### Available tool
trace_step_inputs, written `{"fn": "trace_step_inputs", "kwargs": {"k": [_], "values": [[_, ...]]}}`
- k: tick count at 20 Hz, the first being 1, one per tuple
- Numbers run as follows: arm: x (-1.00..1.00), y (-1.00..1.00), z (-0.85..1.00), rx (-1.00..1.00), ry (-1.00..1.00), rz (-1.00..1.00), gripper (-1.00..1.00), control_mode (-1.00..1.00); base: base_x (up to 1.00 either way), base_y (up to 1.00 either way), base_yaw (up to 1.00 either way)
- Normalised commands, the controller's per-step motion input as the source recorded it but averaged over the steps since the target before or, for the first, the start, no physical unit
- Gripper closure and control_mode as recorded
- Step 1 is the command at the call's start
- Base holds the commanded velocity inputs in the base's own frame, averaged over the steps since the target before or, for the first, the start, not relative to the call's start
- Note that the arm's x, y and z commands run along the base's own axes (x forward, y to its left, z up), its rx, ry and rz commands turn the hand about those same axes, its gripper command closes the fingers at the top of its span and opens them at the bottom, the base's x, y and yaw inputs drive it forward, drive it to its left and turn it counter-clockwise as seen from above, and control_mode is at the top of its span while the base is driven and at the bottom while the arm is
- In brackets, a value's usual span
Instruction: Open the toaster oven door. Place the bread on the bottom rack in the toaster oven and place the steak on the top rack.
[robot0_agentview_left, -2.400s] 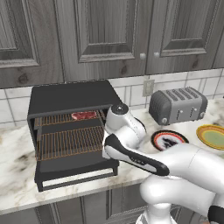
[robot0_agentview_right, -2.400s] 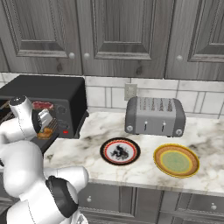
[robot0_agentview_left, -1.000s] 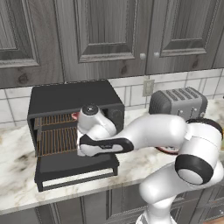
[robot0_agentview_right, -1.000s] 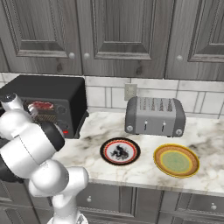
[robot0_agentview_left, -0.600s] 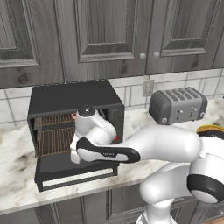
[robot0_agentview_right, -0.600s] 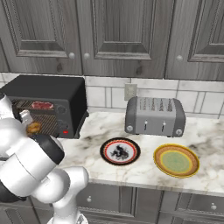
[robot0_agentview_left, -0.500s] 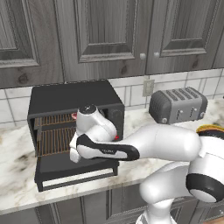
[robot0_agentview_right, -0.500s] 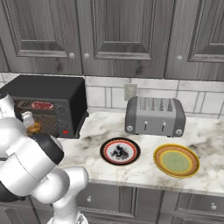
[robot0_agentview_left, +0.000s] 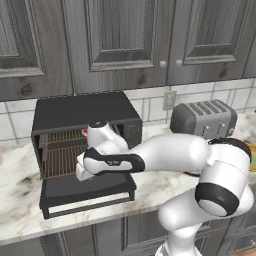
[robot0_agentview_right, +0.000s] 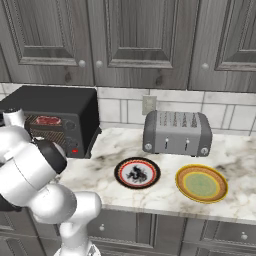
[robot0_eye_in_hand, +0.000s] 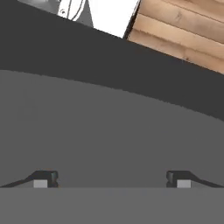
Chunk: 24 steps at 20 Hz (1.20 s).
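End effector (robot0_eye_in_hand: 112, 179): tips stand wide apart in hand view, nothing betw. them, so released & empty. Cam looks onto a dark flat surface close up, prob. the toaster oven door (robot0_agentview_left: 87, 192), w/ a strip of wood floor past its edge.

In left base view the hand sits low in the oven mouth, just over the dropped door, wrist in front of the racks. Door is fully down, lying flat out over the desk (robot0_agentview_left: 20, 220).

Toaster oven (robot0_agentview_left: 82, 112): steak (robot0_agentview_right: 48, 120) shows as a red patch high in the cavity, seemingly on the top rack (robot0_agentview_left: 62, 136). Bottom rack (robot0_agentview_left: 62, 160) partly hidden by the arm. Bread: can't spot it for sure; likely behind the hand on the lower grid, but can't confirm.

Judgement: both items look placed, task near done; what's left is pushing the pulled-out rack back in.

Risks:
- Pulling out w/ hand this low → knuckles or tips scrape the door or catch the rack edge, dragging it fwd.
- Lifting too early → wrist hits the upper grid, could jolt the meat.
- Wide tips may snag rack wires.

Further out: silver toaster (robot0_agentview_right: 176, 132), two plates (robot0_agentview_right: 137, 172) on the marble, well clear.
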Motion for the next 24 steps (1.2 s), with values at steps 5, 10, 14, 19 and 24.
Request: {"fn": "trace_step_inputs", "kwargs": {"k": [5,10,14,19,24], "values": [[0.91,0.0,-0.27,0.0,-0.01,-0.28,-1.0,-1.0,0.0,0.0,0.0],[0.78,0.0,-0.06,0.0,-0.1,-0.22,-1.0,-1.0,0.0,0.0,0.0],[0.57,0.04,0.05,0.0,-0.16,-0.22,-1.0,-1.0,0.0,0.0,0.0],[0.05,0.19,0.16,0.0,-0.14,-0.17,-1.0,-1.0,0.0,0.0,0.0],[-1.0,0.07,0.81,0.02,-0.1,0.01,-1.0,-1.0,0.0,0.0,0.0]]}}
